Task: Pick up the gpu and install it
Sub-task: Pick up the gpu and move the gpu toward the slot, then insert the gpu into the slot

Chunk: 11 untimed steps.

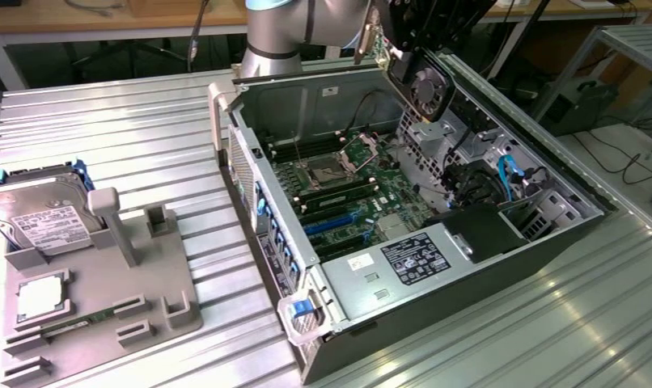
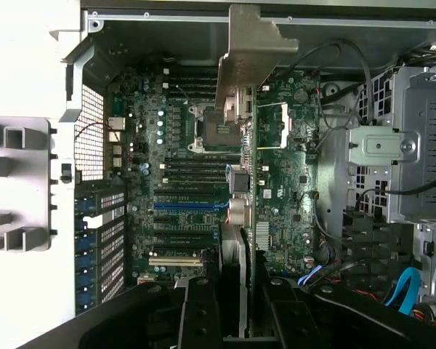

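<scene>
My gripper (image 1: 418, 42) hangs over the far end of the open computer case (image 1: 585, 212), shut on the gpu (image 1: 425, 87). The card is tilted, its black fan face towards the exterior view's right, with a green edge and a silver bracket (image 1: 365, 36) on its upper end. In the wrist view the gpu (image 2: 248, 218) shows edge-on between my two black fingers (image 2: 198, 314), and its silver bracket (image 2: 251, 51) points away from me. Below it lies the motherboard (image 2: 174, 145) with its blue slot (image 2: 189, 206) and several black slots. The card is above the board, not touching it.
The case lies on its side on a ribbed metal table (image 1: 121, 129). At the exterior view's left a grey fixture (image 1: 110, 299) holds a silver hard drive (image 1: 37, 217) and a small square chip (image 1: 42, 293). A drive cage (image 2: 400, 145) and cables crowd the case's other end.
</scene>
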Each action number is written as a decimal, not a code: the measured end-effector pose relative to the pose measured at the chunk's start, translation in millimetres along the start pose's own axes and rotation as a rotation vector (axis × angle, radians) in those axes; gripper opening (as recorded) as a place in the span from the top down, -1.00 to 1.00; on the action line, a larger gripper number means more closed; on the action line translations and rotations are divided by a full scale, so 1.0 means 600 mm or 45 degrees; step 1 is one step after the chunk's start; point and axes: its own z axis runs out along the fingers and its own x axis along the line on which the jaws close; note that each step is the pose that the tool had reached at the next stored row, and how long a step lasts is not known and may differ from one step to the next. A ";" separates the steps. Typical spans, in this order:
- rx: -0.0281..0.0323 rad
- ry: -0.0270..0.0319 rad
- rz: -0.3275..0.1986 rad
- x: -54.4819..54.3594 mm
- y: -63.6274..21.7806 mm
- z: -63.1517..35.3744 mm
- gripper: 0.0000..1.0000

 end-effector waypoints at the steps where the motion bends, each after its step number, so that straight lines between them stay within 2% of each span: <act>1: 0.0000 0.0000 0.000 0.000 0.000 0.000 0.44; 11: -0.0001 0.0003 -0.007 0.000 0.000 0.000 0.44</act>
